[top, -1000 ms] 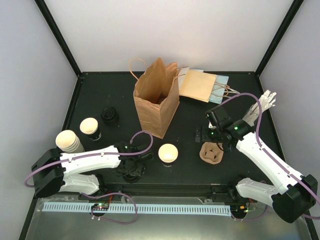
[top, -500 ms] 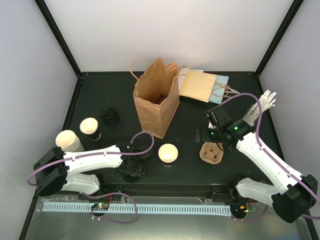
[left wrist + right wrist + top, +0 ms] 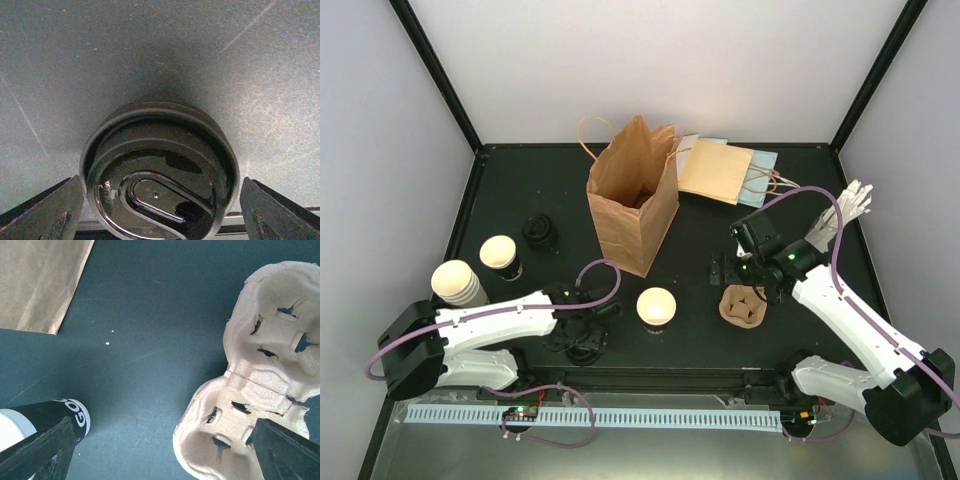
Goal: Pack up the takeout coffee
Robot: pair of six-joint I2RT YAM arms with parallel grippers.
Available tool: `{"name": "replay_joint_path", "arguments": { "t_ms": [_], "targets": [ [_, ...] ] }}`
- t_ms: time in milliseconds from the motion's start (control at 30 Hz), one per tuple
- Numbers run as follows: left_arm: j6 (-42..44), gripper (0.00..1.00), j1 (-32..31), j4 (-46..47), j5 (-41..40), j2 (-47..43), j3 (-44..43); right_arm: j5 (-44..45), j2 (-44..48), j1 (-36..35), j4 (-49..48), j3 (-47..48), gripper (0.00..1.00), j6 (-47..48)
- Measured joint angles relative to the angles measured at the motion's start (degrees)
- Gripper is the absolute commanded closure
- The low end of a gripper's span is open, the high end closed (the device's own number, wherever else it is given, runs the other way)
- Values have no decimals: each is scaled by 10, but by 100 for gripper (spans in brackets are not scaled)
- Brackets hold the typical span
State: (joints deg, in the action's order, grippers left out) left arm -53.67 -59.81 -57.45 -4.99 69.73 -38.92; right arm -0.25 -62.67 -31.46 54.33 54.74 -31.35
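L gripper (image 3: 159, 212) fingers apart, black lid (image 3: 159, 172) btwn them, not clamped. R gripper (image 3: 162, 450) fingers wide apart, nothing btwn; pulp carrier (image 3: 260, 375) by its one finger, a coffee cup (image 3: 37, 427) by the other. 2nd coffee cup (image 3: 502, 255) well off L fingers.

The black lid (image 3: 159, 172) is cropped by the bottom edge; the cup (image 3: 42, 427) is cropped at the lower-left corner.

Glossy black plastic lid (image 3: 159, 180); rough moulded-pulp cup carrier (image 3: 260, 375); creased brown paper bag (image 3: 635, 195); matt, scratched dark surface (image 3: 150, 355).
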Motion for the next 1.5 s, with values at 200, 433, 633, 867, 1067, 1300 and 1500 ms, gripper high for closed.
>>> {"name": "replay_joint_path", "arguments": {
  "t_ms": [200,433,633,867,1067,1300,1500],
  "targets": [
    [12,14,17,8,7,-5,13,0,0,0,0,0,1,0],
    [21,20,21,21,16,-5,22,0,0,0,0,0,1,0],
    [26,27,24,24,19,-5,24,-1,-1,0,0,0,1,0],
    [27,36,24,23,21,-9,24,-3,-1,0,0,0,1,0],
    [27,37,24,7,21,-20,15,-3,-3,0,-2,-2,1,0],
    [31,37,24,-28,20,-53,-34,-6,-3,0,-3,-2,1,0],
    [40,37,28,-45,21,-68,-56,-14,-4,0,-4,-2,1,3]
  ]
}}
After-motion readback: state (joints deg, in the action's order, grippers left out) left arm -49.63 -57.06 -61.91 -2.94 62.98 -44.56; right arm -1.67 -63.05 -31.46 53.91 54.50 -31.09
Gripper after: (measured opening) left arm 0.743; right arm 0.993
